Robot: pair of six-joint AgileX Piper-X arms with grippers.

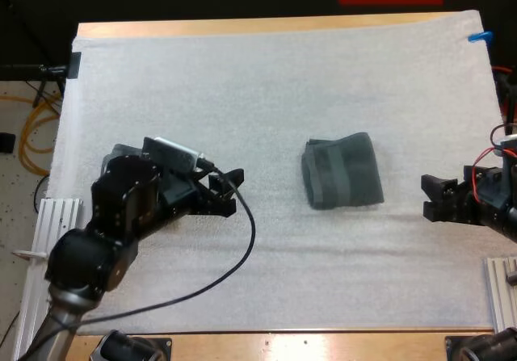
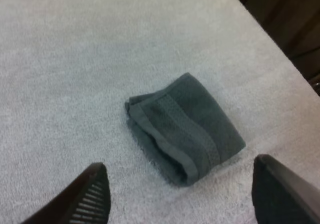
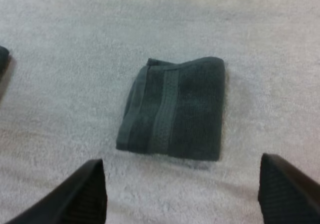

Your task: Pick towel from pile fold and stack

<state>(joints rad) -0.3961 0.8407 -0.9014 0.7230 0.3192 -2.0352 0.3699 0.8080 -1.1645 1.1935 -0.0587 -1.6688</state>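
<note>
One dark grey-green towel (image 1: 342, 170) lies folded into a small rectangle on the white mat (image 1: 266, 86), right of centre. My left gripper (image 1: 233, 193) is held high over the mat's left part, a good way left of the towel, pointing toward it with its fingers apart and nothing between them. In the left wrist view the folded towel (image 2: 187, 126) lies ahead of the open left gripper (image 2: 179, 189). My right gripper (image 1: 426, 198) sits at the mat's right side, a short gap from the towel, also open. From the right wrist the towel (image 3: 175, 114) shows its striped band, beyond the right gripper (image 3: 181, 184).
Bare mat surrounds the towel on all sides. A metal rail (image 1: 56, 216) stands off the mat's left edge and another (image 1: 502, 284) at the lower right. The wooden table edge (image 1: 283, 341) runs along the near side.
</note>
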